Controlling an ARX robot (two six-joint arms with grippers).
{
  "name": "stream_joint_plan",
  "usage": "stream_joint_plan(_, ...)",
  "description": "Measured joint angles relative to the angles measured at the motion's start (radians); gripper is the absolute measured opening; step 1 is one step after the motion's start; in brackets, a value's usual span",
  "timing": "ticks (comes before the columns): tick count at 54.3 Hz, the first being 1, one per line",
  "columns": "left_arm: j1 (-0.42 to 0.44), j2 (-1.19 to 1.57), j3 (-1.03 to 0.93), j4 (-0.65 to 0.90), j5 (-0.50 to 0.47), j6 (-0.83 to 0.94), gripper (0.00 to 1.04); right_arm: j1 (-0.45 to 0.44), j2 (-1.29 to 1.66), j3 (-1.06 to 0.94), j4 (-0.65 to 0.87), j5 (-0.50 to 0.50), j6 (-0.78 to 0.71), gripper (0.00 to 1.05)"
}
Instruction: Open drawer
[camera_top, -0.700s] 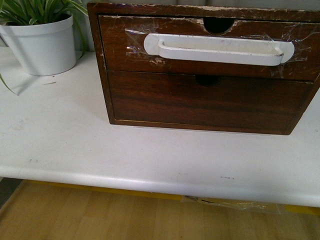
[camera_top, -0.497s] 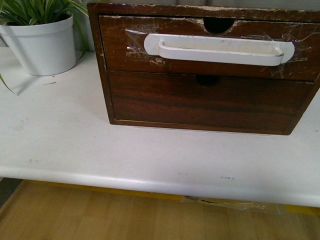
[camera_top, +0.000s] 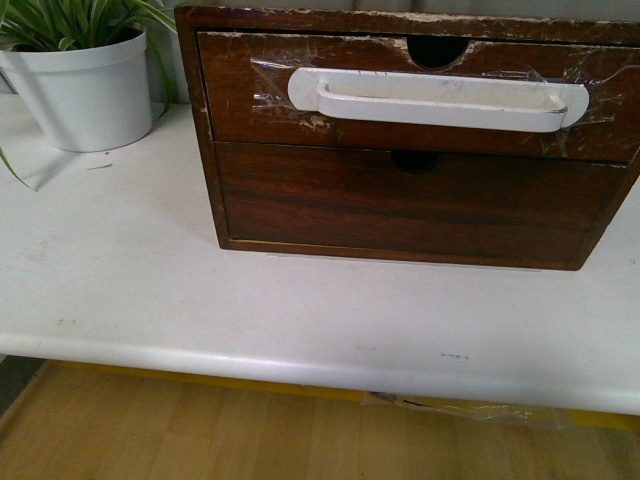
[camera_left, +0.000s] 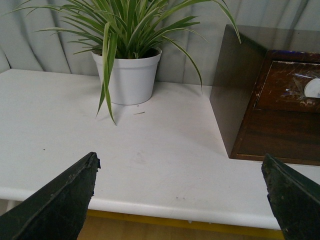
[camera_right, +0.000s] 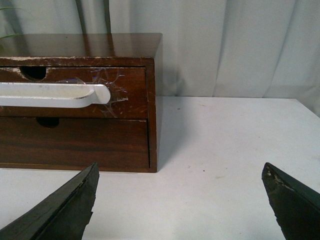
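Observation:
The drawer (camera_top: 240, 100) is the upper one of a dark brown wooden chest on the white table. It is closed, with a long white bar handle (camera_top: 438, 98) under clear tape and a semicircular notch in its chipped rim. It also shows in the right wrist view (camera_right: 131, 97) and, at the edge, in the left wrist view (camera_left: 287, 85). Neither gripper shows in the front view. My left gripper (camera_left: 180, 197) is open and empty, back at the table's front edge. My right gripper (camera_right: 180, 200) is open and empty over the table, short of the chest's right corner.
A plain handle-less lower drawer (camera_top: 400, 205) sits under the handled one. A white pot with a green plant (camera_top: 85, 90) stands left of the chest, also in the left wrist view (camera_left: 131, 75). The white table (camera_top: 150, 280) ends at a rounded front edge. A grey curtain (camera_right: 225, 45) hangs behind.

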Motion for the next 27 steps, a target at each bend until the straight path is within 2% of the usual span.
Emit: stream_joint_plan(27,0.0,0.0,0.0,0.0,0.0,0.0,0.99,0.0,0.0,0.0,0.0,0.0,0.0,0.96)
